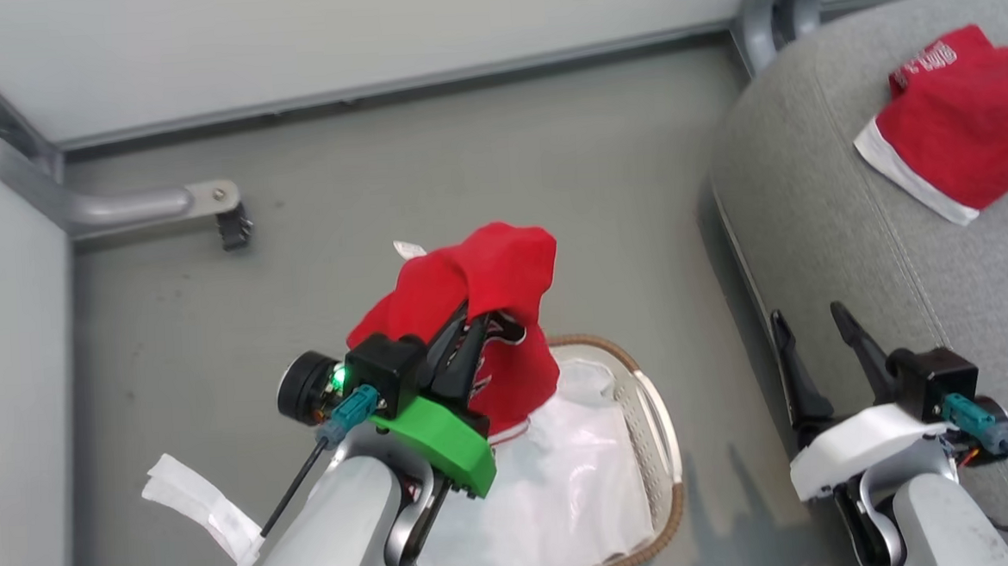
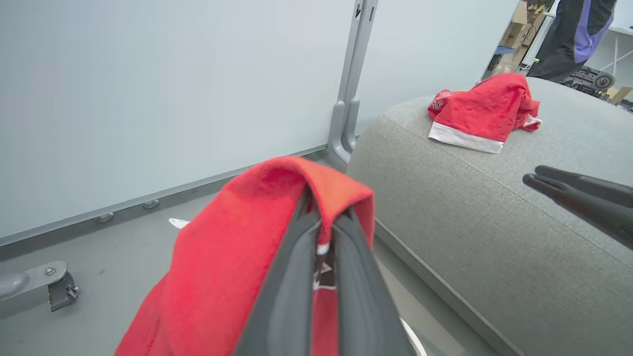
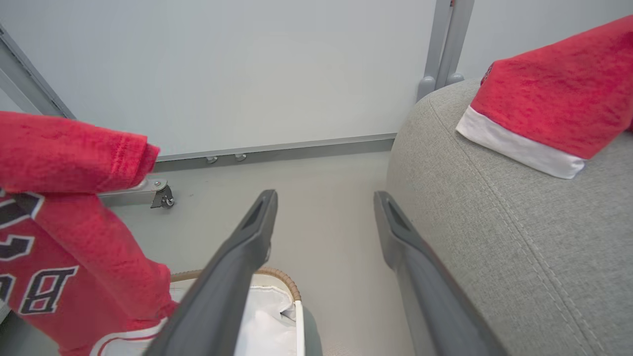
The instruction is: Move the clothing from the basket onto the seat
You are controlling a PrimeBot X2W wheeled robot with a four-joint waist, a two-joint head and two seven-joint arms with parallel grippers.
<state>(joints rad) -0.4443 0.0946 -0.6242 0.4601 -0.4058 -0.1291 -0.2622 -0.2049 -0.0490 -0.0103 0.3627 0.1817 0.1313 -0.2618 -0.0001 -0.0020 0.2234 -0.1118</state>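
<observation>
Head view: the left gripper, fingers pressed together, pinches a red jersey by a fold near its top. The jersey hangs down from the pinch, long axis vertical, its lower end over the basket and its white liner at near centre. The grey seat lies to the right of the held jersey, across a strip of floor. A second jersey lies on the seat's far part. The right gripper, fingers spread and empty, hovers just beside the seat's near edge. The carry likely goes rightward, over the seat's rounded edge. The right arm is nearer the seat, but the left holds the load.
</observation>
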